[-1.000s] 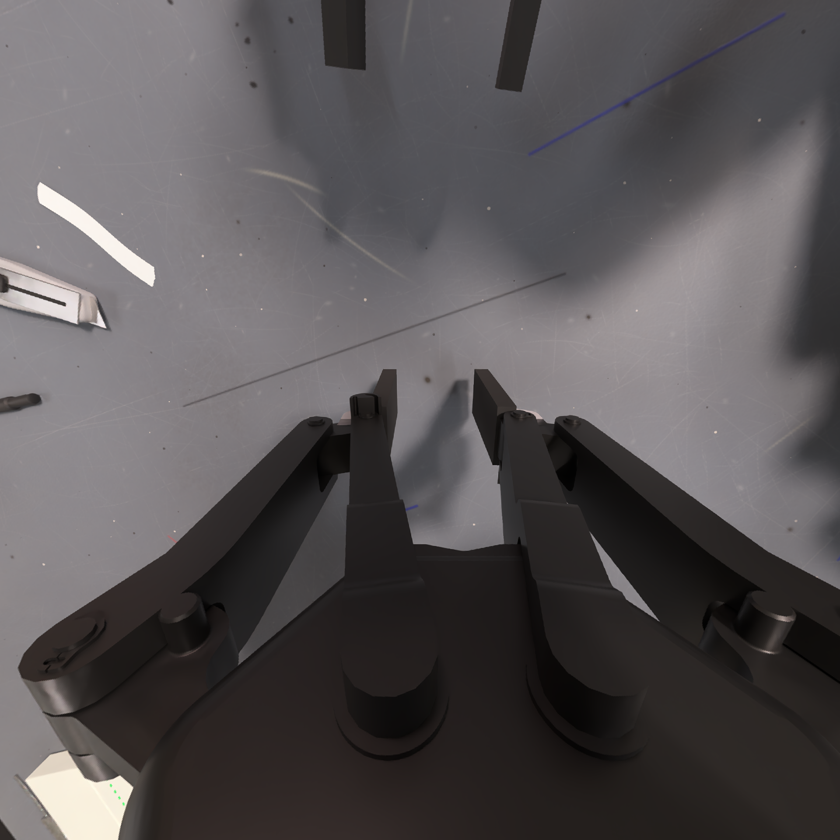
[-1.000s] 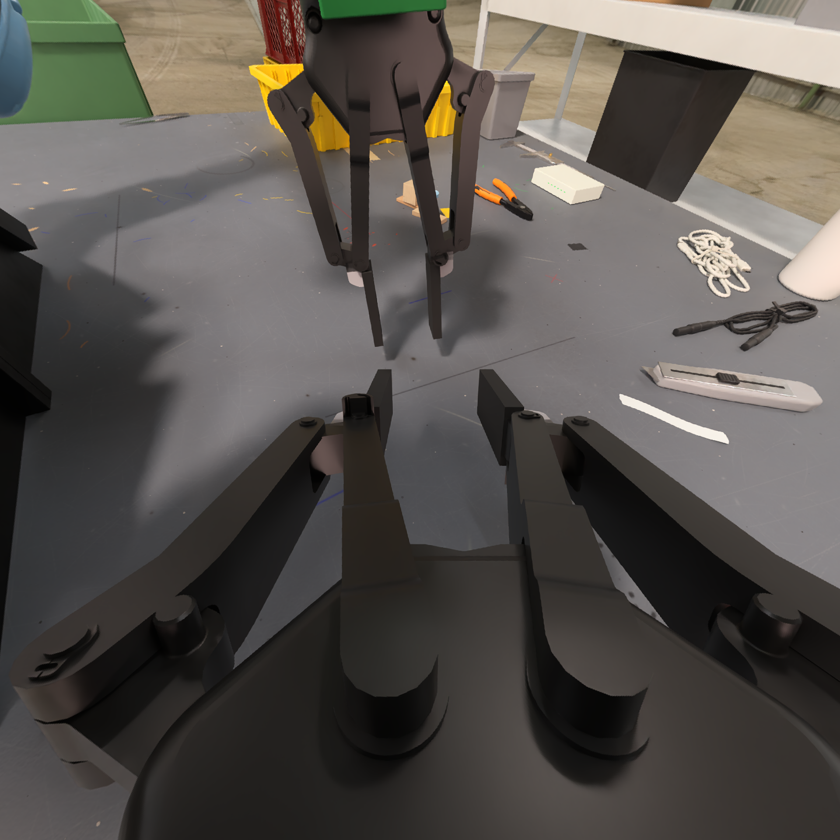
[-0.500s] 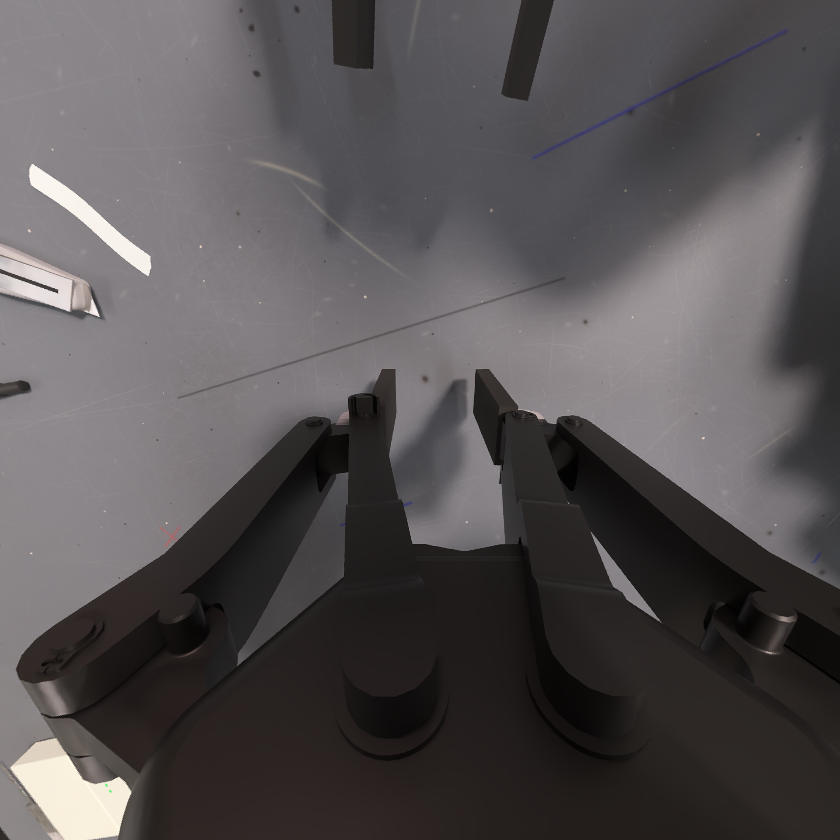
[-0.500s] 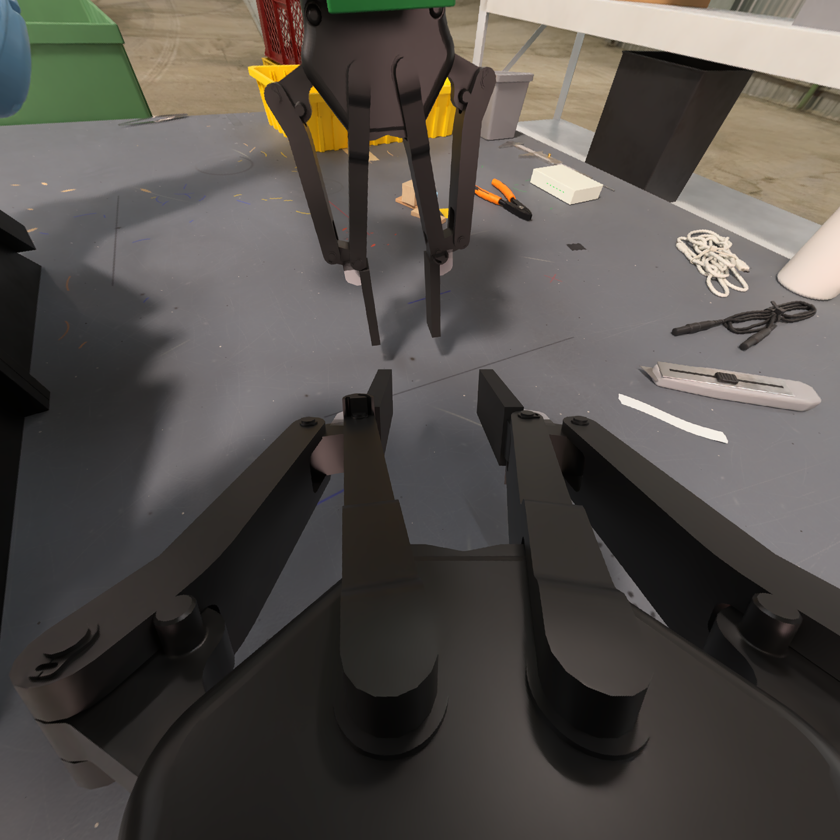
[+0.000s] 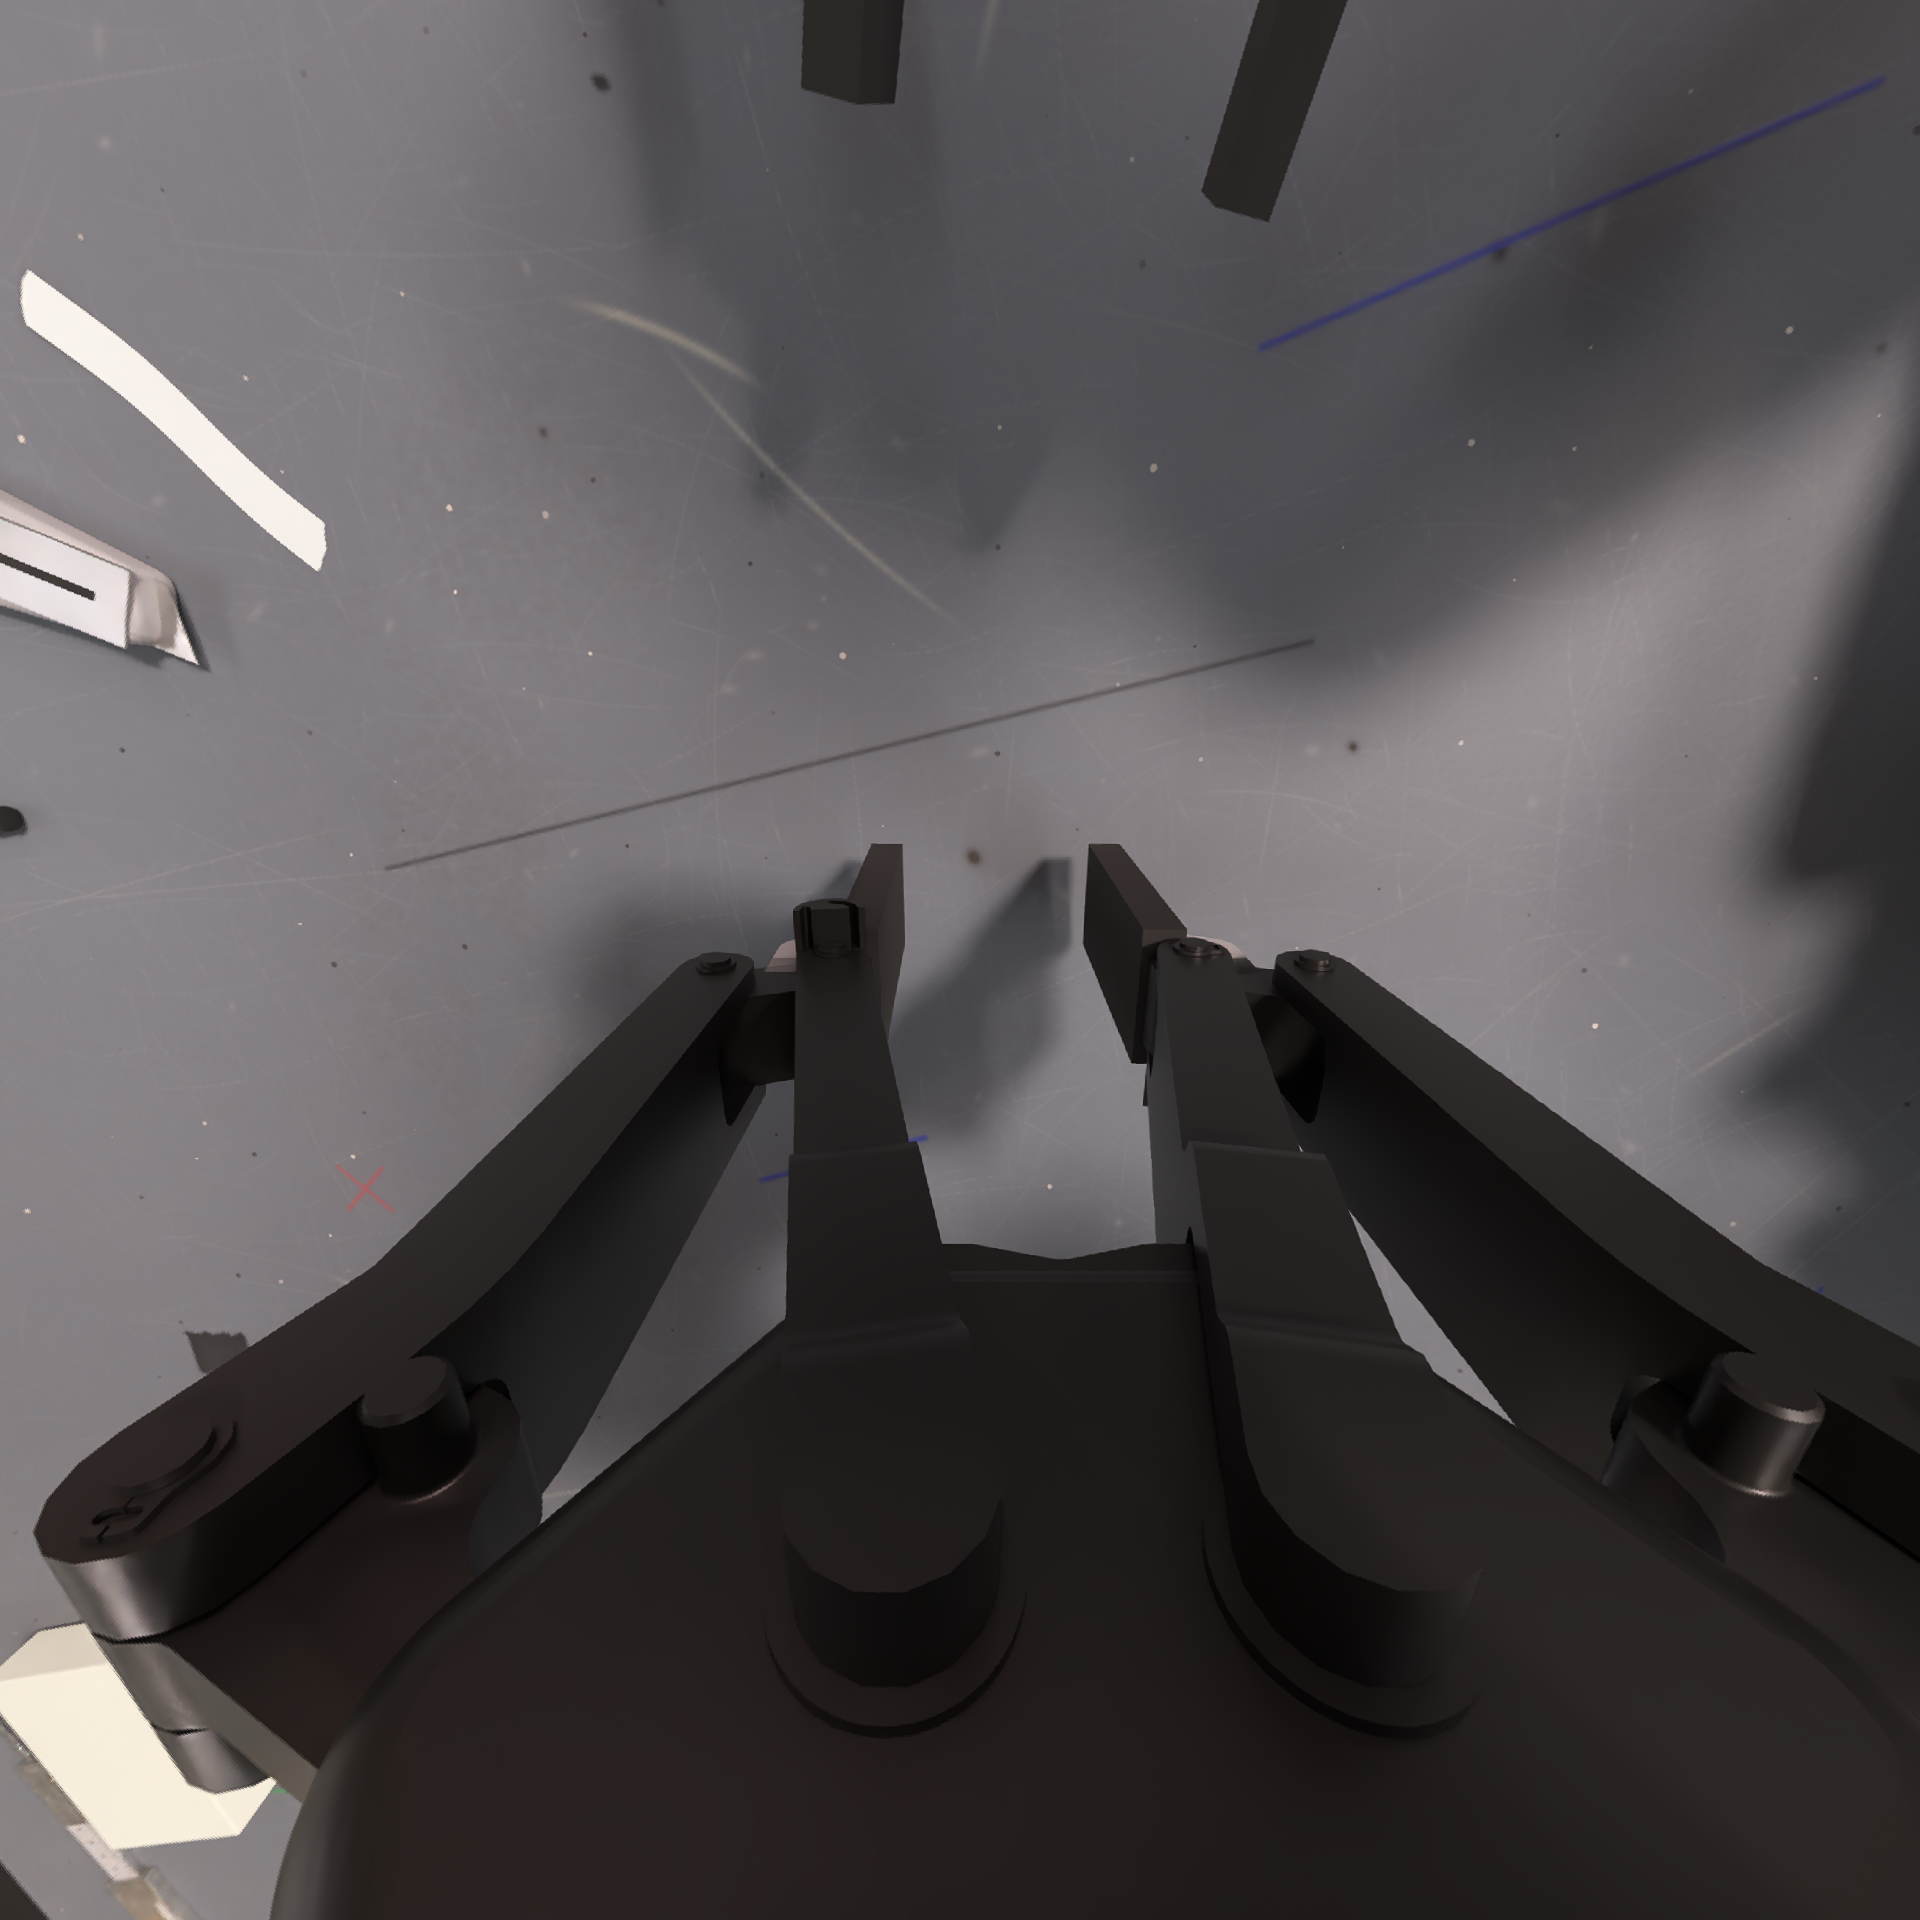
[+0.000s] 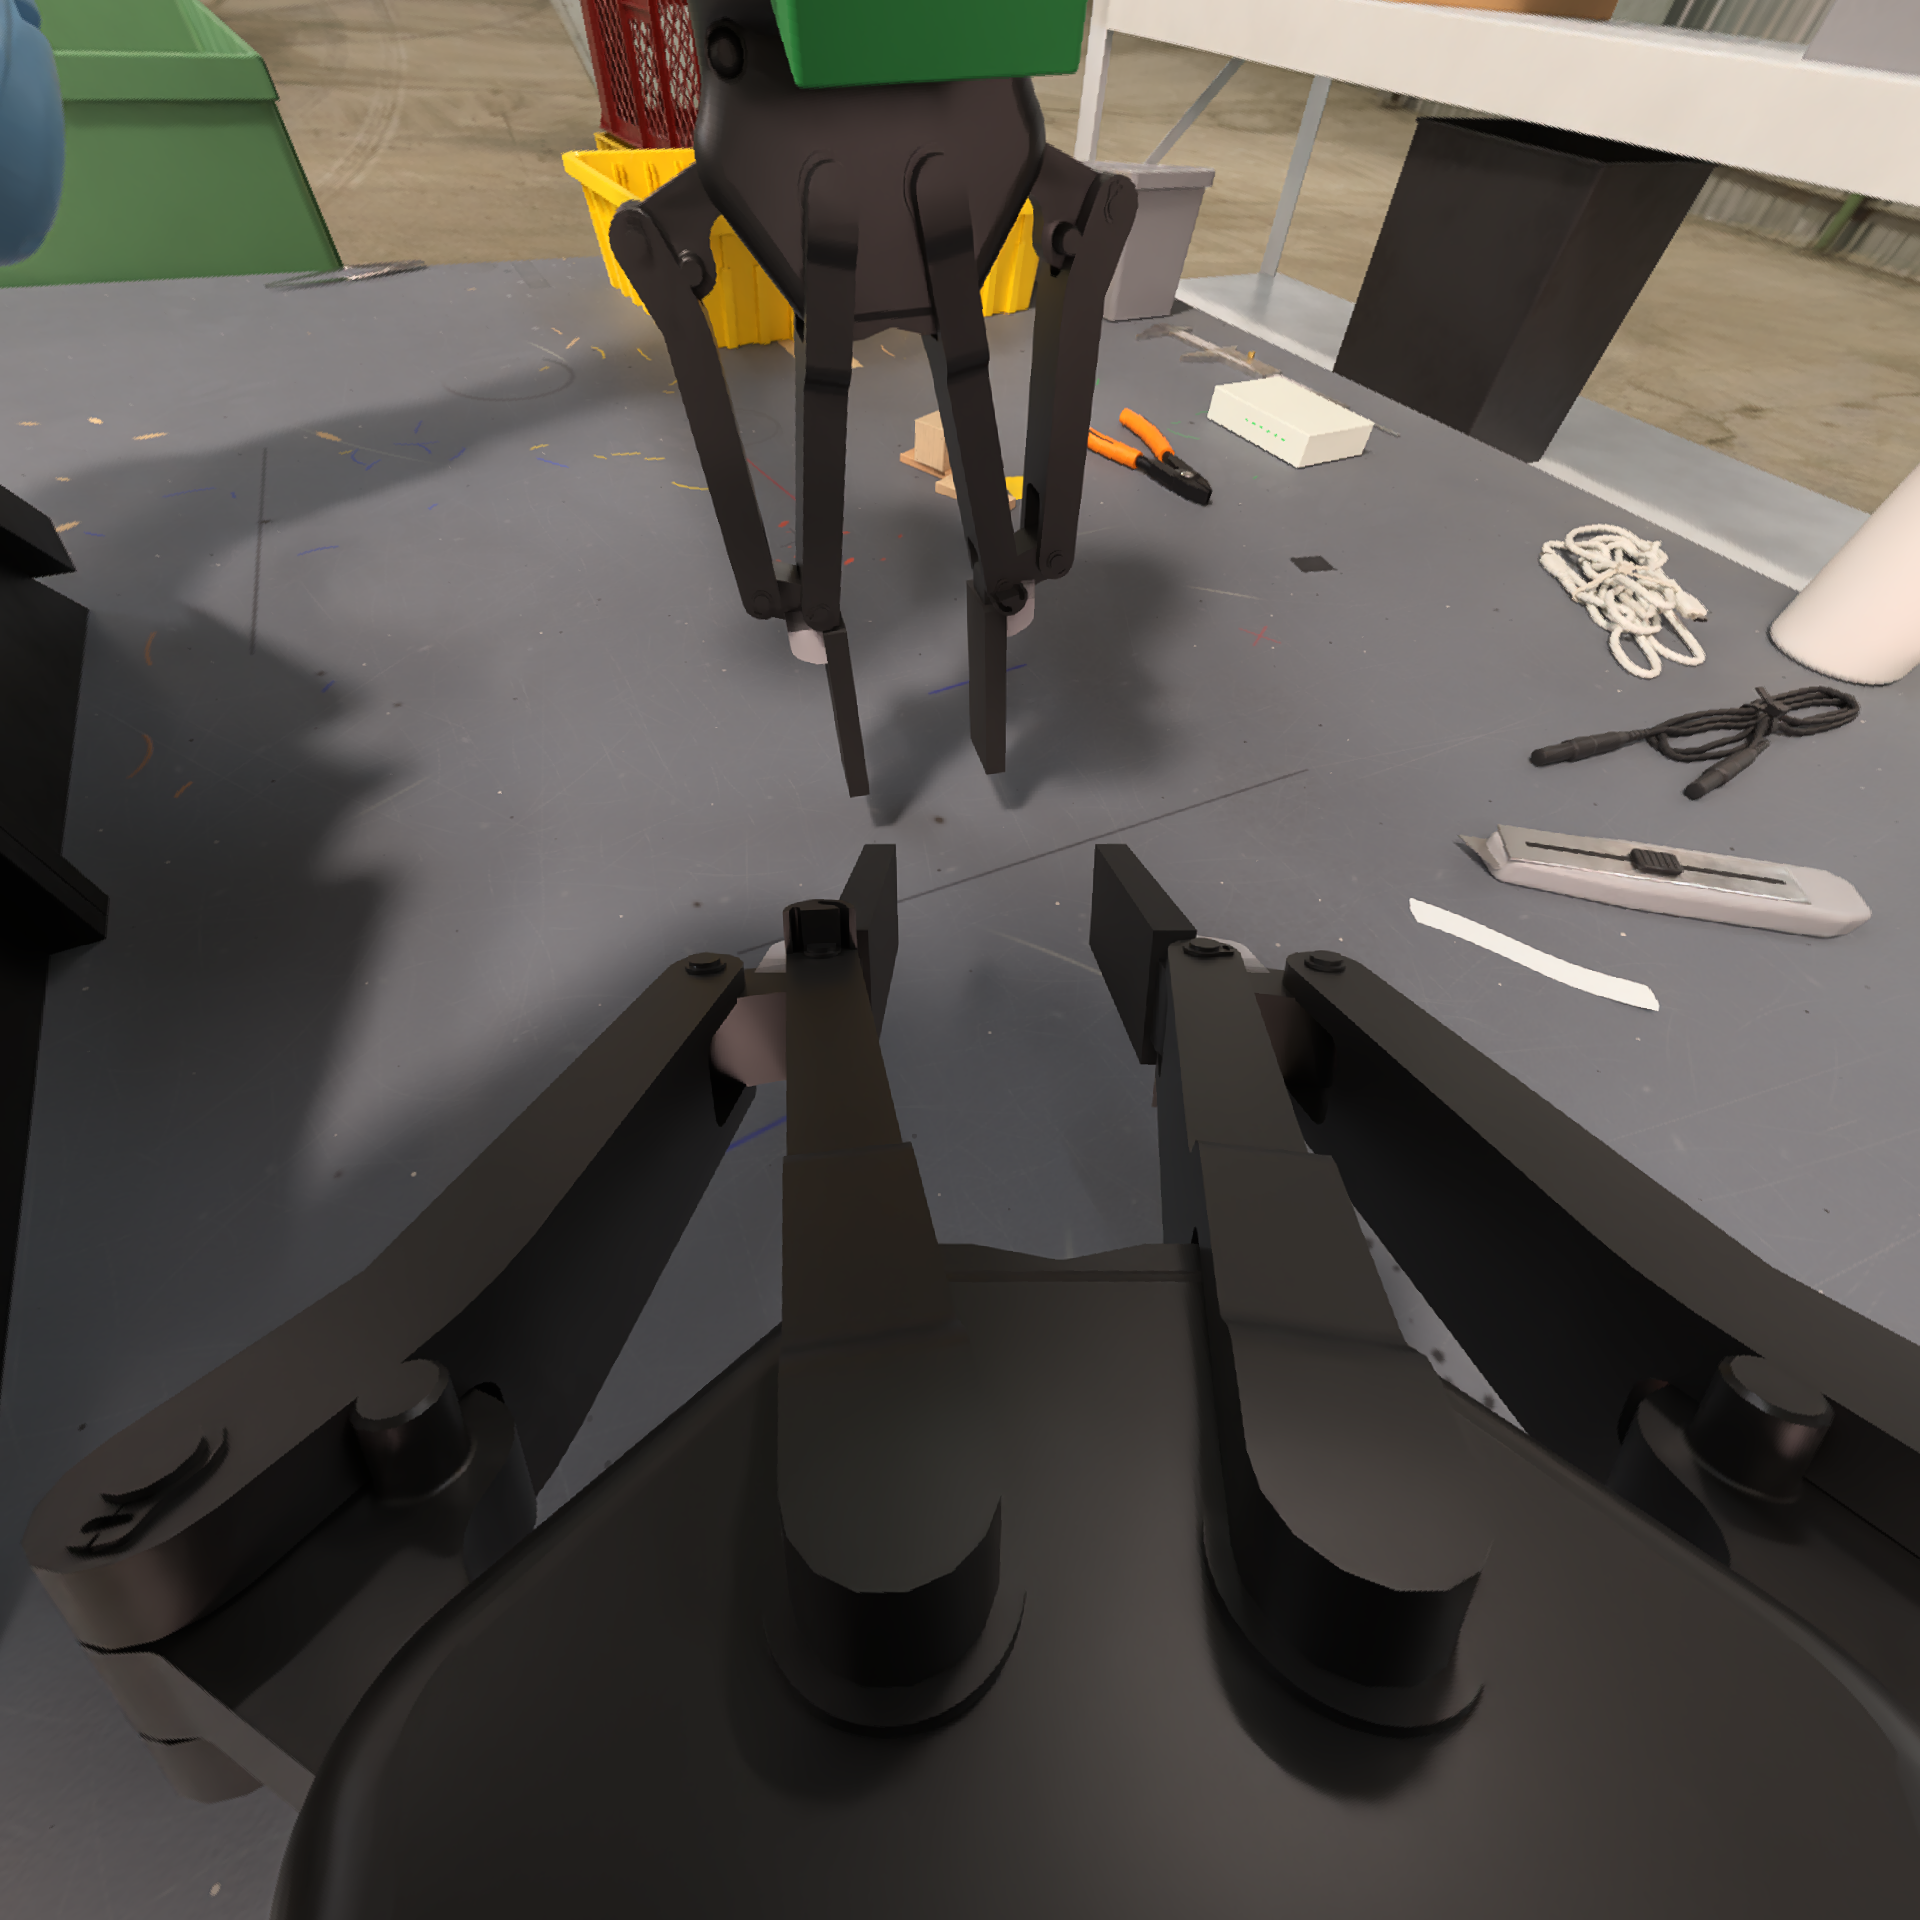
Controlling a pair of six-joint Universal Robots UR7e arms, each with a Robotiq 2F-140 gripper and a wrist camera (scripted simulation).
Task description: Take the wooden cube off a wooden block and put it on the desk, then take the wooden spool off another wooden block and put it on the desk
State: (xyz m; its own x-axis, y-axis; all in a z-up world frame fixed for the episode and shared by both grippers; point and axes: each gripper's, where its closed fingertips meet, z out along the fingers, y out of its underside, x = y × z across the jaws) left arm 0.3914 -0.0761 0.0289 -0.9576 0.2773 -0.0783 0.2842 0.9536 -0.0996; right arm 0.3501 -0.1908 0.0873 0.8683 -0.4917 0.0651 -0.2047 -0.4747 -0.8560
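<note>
In the right wrist view, small light wooden pieces [image 6: 928, 445] lie on the grey desk [image 6: 468, 675] at the far side, partly hidden behind the left gripper's fingers [image 6: 985, 686]. I cannot tell the cube from the spool. My left gripper [image 6: 923, 774] hangs upright, open and empty, its tips just above the desk. My right gripper [image 6: 992, 883] is open and empty, facing the left one closely. In the left wrist view my left gripper [image 5: 992, 883] is open over bare desk [image 5: 1455, 831], and the right gripper's fingertips [image 5: 1252, 125] show at the top. No wooden piece shows there.
To the right lie a utility knife [image 6: 1673, 883], a white strip [image 6: 1527, 956], a black cable [image 6: 1714, 732], a white rope [image 6: 1621, 592], orange pliers [image 6: 1153, 457] and a white box [image 6: 1288, 421]. A black structure [image 6: 31, 727] stands at the left edge. Bins stand beyond the desk.
The left wrist view has shifted: the knife and white strip slid towards its left edge and a red cross came into sight. Both grippers stay open and empty.
</note>
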